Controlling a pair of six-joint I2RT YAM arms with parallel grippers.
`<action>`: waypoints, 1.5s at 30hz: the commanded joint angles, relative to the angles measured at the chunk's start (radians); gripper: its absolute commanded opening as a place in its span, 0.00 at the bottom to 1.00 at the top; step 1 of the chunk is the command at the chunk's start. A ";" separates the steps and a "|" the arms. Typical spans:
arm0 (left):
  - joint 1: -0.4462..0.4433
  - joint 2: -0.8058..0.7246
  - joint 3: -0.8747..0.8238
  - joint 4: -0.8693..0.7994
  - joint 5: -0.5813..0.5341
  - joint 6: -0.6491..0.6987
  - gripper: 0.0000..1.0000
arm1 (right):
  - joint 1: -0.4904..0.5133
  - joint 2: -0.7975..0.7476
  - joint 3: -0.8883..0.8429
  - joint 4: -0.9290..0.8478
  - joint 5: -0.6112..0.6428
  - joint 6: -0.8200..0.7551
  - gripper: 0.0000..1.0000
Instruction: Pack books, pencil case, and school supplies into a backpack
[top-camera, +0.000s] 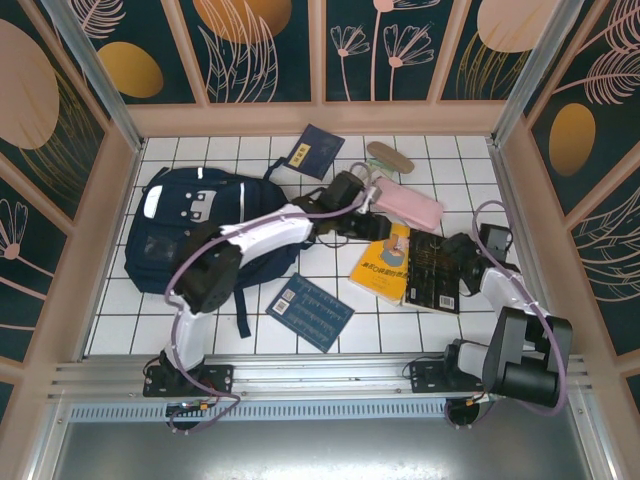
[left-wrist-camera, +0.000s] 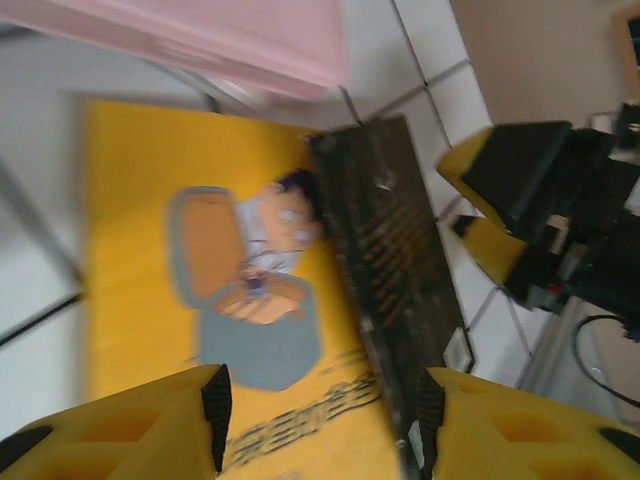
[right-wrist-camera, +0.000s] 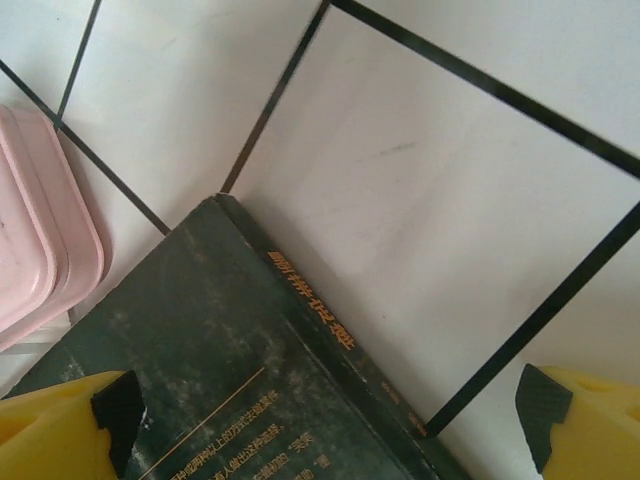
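Backpack (top-camera: 185, 225) is lying centre left. Left gripper (left-wrist-camera: 322, 405) is pointing open and empty at yellow book (left-wrist-camera: 170, 200). Right gripper (right-wrist-camera: 330, 405) is hovering wide open over black book (right-wrist-camera: 230, 380), likely readying grasps.

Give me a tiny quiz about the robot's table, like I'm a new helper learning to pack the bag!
1. How many books lie out on the tiles, not in the backpack?
2. True or false: the black book touches the yellow book.
3. In the left wrist camera, what mostly shows between the fingers of the left hand? A) the yellow book B) the backpack C) bare tiles
Key: 1 four. 2 true. 3 A.
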 joint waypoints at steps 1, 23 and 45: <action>0.008 0.103 0.099 0.085 0.100 -0.086 0.54 | -0.049 0.022 -0.047 0.130 -0.237 0.005 0.98; 0.034 -0.052 -0.021 -0.210 -0.246 0.159 0.54 | 0.249 0.062 -0.030 0.111 -0.554 -0.070 0.90; 0.014 -0.063 -0.194 -0.064 -0.198 0.105 0.46 | 0.270 0.091 -0.094 0.266 -0.559 0.008 0.89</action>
